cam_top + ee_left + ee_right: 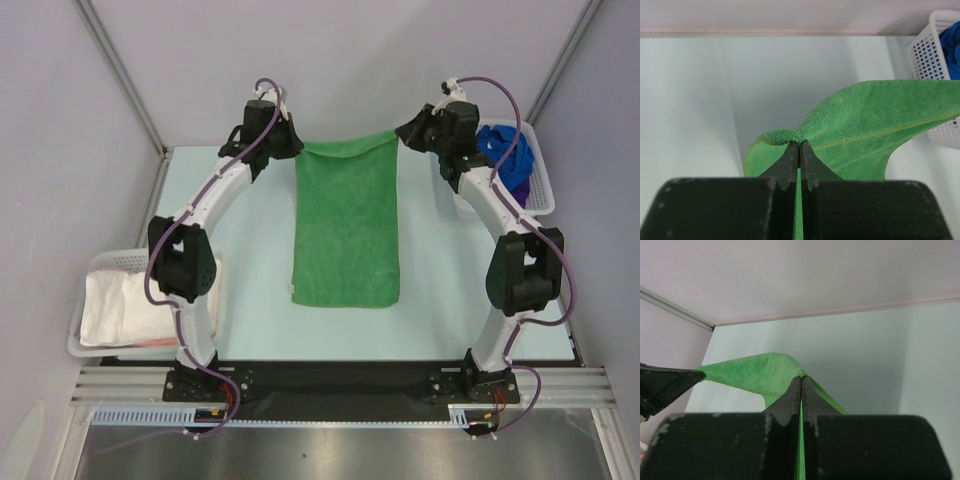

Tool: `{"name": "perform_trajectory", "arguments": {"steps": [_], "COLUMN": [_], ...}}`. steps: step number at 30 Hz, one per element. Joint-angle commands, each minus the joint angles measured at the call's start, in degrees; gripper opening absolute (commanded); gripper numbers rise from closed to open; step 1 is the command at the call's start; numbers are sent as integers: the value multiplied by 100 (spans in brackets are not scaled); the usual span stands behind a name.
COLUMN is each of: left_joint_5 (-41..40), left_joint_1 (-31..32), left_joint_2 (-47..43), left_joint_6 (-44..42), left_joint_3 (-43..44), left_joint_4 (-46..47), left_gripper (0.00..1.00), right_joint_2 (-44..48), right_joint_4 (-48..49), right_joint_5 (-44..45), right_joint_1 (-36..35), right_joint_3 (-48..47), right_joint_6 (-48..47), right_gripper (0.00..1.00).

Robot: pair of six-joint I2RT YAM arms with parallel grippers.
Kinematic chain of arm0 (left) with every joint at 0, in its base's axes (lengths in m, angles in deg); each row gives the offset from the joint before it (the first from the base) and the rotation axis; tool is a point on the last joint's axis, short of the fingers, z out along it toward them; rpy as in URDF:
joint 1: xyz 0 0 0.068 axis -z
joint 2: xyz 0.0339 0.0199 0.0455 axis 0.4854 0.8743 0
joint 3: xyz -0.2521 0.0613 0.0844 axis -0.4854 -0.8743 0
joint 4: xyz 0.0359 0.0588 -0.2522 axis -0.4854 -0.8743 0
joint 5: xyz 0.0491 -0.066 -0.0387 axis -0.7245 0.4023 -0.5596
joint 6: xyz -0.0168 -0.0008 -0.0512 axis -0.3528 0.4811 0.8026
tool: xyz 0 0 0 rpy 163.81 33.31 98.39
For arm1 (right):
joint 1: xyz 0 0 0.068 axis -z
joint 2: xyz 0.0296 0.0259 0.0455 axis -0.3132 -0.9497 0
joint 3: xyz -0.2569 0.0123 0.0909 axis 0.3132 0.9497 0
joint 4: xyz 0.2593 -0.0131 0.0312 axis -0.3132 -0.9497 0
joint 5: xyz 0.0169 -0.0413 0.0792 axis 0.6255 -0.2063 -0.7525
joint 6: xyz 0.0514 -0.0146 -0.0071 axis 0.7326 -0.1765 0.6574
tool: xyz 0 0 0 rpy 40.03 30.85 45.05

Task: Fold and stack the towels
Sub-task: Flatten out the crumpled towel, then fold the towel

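the towel point(346, 225) lies mid-table, its long axis running from its near edge, which lies flat toward the bases, away to the far edge, which is raised. that far edge is pinched at both corners: the left gripper point(290, 145) is clamped on the left corner and the right gripper point(408, 133) on the right, so the likely fold runs back toward the bases. the top view shows the whole length; the wrist views show only jaws closed on cloth. a basket point(535, 180) sits far right.
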Motion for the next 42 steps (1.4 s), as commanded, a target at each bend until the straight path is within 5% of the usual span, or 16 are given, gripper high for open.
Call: {"name": "perform_trajectory", "arguments": {"steps": [1,13,42], "left_joint_5": [331,551,305], "left_joint_1": [-108,-90,402], "left_joint_2": [87,-413,-1609], "left_joint_6": [251,858,1482], "left_joint_3": [380,-1104,-3944], "left_joint_4": [282,159,133], "left_gripper": [0,0,0], "right_joint_2": [-139,212,1433], "right_joint_4": [272,-958,-1170], "right_joint_5": [-116,-55,-81], "right_joint_1": [101,145,-30], "right_joint_3": [-388,411,3312], "right_joint_6": [223,399,601], "right_gripper": [0,0,0]}}
